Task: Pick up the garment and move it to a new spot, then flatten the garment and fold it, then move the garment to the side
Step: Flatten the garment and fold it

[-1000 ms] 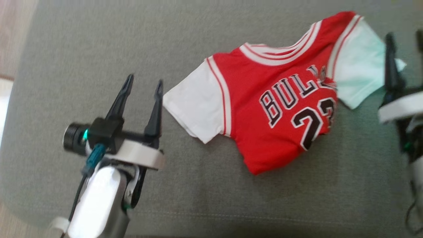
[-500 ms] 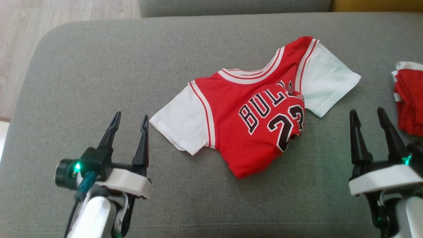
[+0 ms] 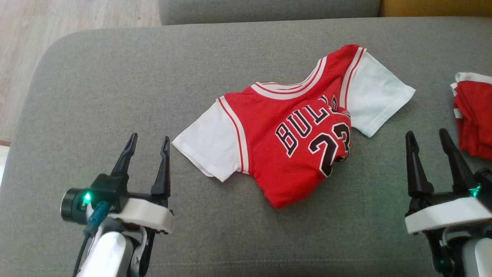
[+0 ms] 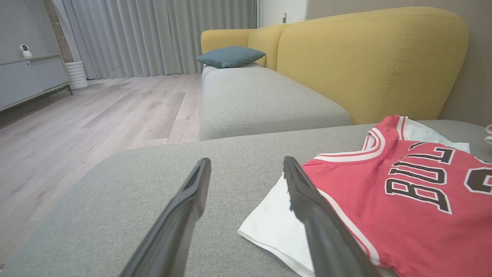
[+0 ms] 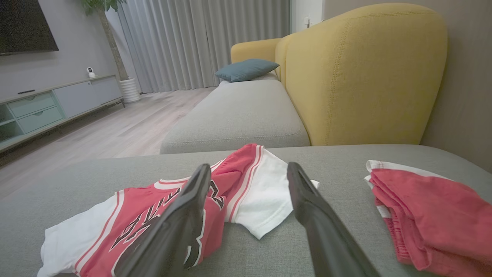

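The garment (image 3: pixel 296 142) is a red jersey with white sleeves and black lettering, lying crumpled and partly folded over in the middle of a grey cushion (image 3: pixel 115 88). It also lies to the right in the left wrist view as the garment (image 4: pixel 403 200), and to the left in the right wrist view as the garment (image 5: pixel 161 211). My left gripper (image 3: pixel 150 140) stands open just left of the white sleeve, holding nothing. My right gripper (image 3: pixel 426 136) stands open to the right of the jersey, also holding nothing. Both hover above the cushion.
A second red cloth (image 3: pixel 474 115) lies at the cushion's right edge, close to my right gripper. Beyond the cushion stand another grey seat (image 4: pixel 261 100), a yellow sofa back (image 4: pixel 365 57) with a teal pillow (image 4: pixel 230 55), and wooden floor (image 3: pixel 57 23) at the left.
The head camera shifted, so the whole picture moved and the second red cloth came into view. The jersey lies as before; both grippers stay open.
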